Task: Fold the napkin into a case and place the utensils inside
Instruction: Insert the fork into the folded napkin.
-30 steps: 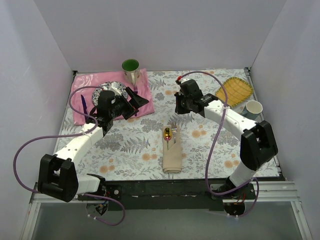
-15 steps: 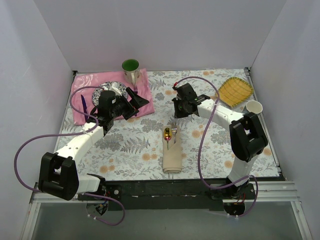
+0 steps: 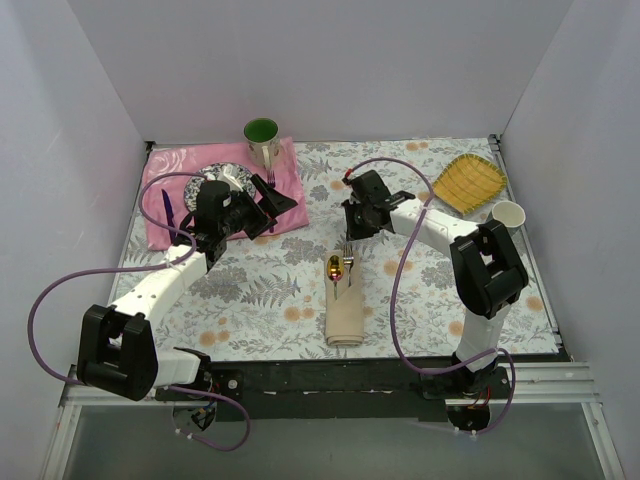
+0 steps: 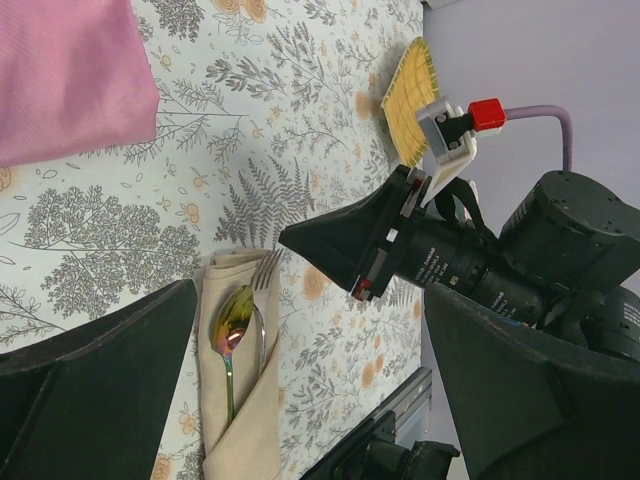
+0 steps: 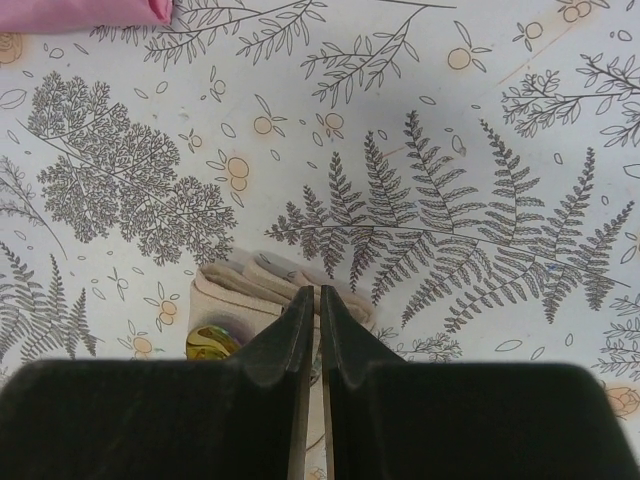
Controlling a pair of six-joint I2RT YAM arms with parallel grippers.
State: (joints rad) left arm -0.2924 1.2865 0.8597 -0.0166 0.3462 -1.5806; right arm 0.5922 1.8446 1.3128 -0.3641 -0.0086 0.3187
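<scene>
Napkin of plain beige-tan cloth (image 3: 344,318) lies folded into a narrow, soft pocket near the middle of the counter (image 3: 250,290). The counter is covered with a pale sheet printed with ferns and small orange flowers. Inside the pocket are the slim metal spoon with the shiny purple-gold bowl (image 3: 335,268) and the small pale fork (image 3: 347,252). They lie side by side, with their heads sticking out of the far open end.

My left tool (image 3: 275,203) is spread wide with nothing between its fingers, over the edge of the soft pink cloth mat (image 3: 285,160). My right tool (image 5: 311,300) is narrow, the two dark fingers almost touching. It grips nothing and is near the pocket's far end.

A ceramic cup (image 3: 262,135), green inside, stands on the mat. A yellow woven square tray (image 3: 470,180) and a white cup (image 3: 508,214) are at the far right.
</scene>
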